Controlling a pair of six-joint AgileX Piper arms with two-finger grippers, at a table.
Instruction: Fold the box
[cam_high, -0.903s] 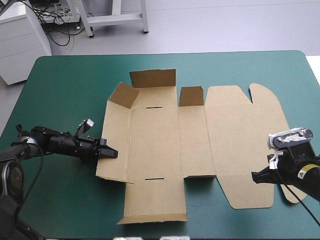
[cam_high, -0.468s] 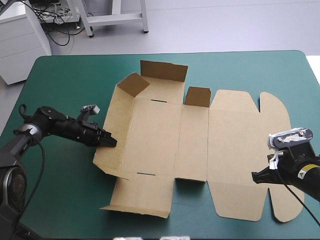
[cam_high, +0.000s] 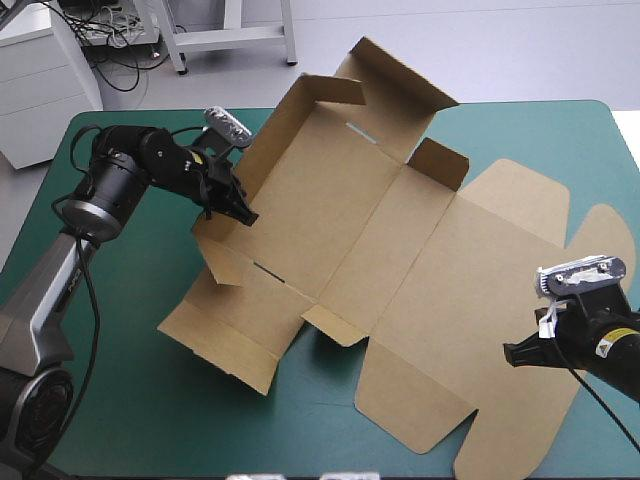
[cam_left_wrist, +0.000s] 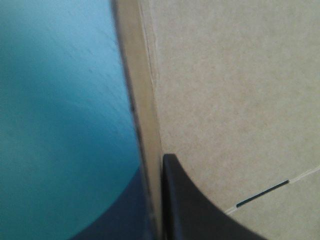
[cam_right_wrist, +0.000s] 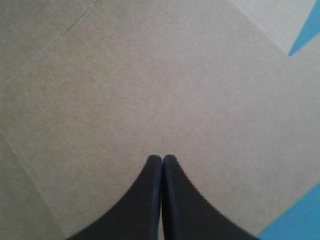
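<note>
Tabletop (cam_high: 120, 400): teal-green cover, fills most of the high view.

Box (cam_high: 420, 270): one cut sheet of brown board, opened out and lying askew. It runs from the far-left part of the tabletop toward the near-right corner. The right-hand stretch lies flat on the cover. The far-left end is up: a large end flap (cam_high: 395, 75) stands past the tabletop's far edge, and a short side wall (cam_high: 222, 262) is raised on the left. A near-left flap (cam_high: 215, 340) slopes down to the cover.

Left claw (cam_high: 243, 212): its arm reaches in from the left, and the claw is clamped on the raised left edge of the box. In the left wrist view the board's edge runs straight in between the black fingers (cam_left_wrist: 200, 215), one on the inner face and the other on the cover side.

Right claw (cam_high: 512, 352): near the tabletop's right edge, over the flat part of the box. In the right wrist view its fingers are pressed tip to tip in a pointed arch, clenched. Brown board lies ahead and beneath. Cannot tell whether the tips touch the board.

Slot (cam_left_wrist: 262, 194): narrow dark cut on a crease line, just beside the left claw's inner finger.
</note>
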